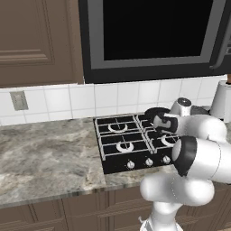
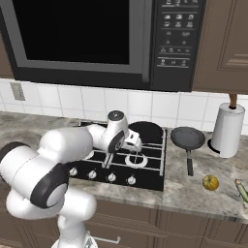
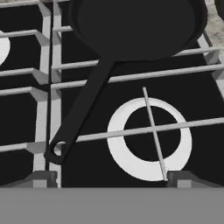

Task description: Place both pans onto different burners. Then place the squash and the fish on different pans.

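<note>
first pan: we found it on the far right burner of the hob, handle running toward the near side and slightly left.
second pan: sat on the counter just right of the hob, handle pointing near, near the paper towel roll.
squash: lay on the counter, just right of the second pan's handle end.
free burner: near right one, bare, straight under the hand.
gripper: jaws spread wide, gripping nothing, hovering over the near right burner.
key relation: we judged the second pan lay to the right of the gripper, handle end nearest us.
</note>
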